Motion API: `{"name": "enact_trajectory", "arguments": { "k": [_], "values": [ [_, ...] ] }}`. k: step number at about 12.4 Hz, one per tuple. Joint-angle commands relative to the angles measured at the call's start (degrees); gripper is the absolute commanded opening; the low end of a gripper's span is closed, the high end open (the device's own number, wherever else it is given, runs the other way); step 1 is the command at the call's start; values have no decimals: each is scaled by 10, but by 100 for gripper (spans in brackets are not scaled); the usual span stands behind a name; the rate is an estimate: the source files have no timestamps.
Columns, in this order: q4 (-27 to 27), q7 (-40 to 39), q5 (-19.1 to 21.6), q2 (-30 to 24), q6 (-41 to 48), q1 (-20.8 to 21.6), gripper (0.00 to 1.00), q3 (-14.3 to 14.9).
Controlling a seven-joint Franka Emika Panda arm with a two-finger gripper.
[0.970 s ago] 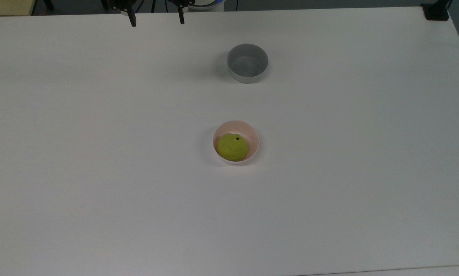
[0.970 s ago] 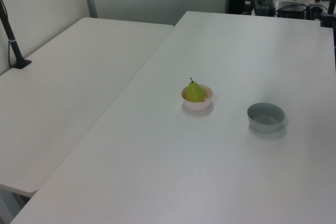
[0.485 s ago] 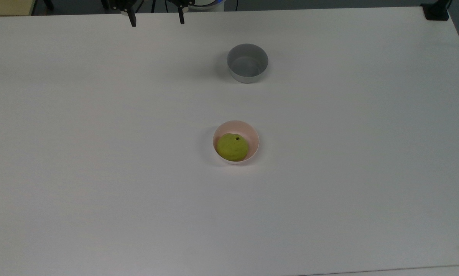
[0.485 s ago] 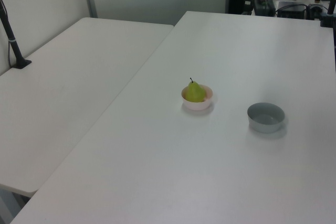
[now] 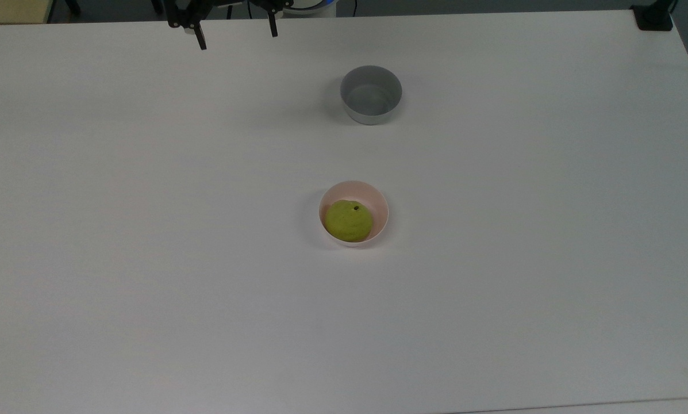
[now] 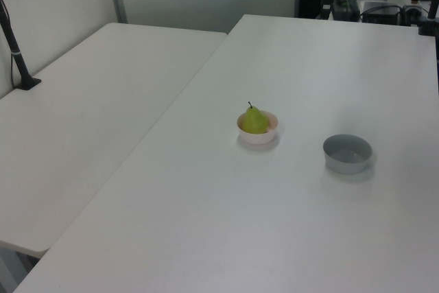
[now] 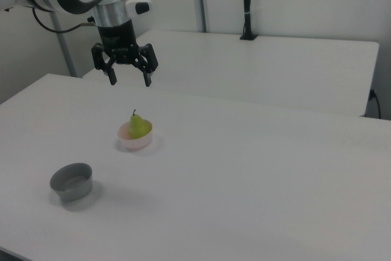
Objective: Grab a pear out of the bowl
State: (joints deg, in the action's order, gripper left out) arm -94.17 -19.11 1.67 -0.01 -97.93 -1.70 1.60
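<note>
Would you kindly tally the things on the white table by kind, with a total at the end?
Bowls: 2, the pink bowl holding the fruit and the empty grey bowl.
Pears: 1, the pear, upright in the pink bowl.
Total: 3 things on the table.

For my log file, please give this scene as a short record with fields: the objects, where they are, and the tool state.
pear: upright in the pink bowl, stem up
grey bowl: empty, apart from the pink bowl
table: white, bears both bowls
tool: open, holding nothing, in the air above the table
task state: pear not yet picked
</note>
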Motion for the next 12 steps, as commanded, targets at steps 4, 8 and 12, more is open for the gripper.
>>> {"name": "enact_trajectory", "arguments": {
  "k": [4, 8, 12],
  "values": [
    [6, -23, -10, 42, -47, 44, 100, 0],
    [8, 52, -9, 77, -116, 73, 100, 0],
    [8, 141, -9, 140, -210, 110, 100, 0]
  ]
}}
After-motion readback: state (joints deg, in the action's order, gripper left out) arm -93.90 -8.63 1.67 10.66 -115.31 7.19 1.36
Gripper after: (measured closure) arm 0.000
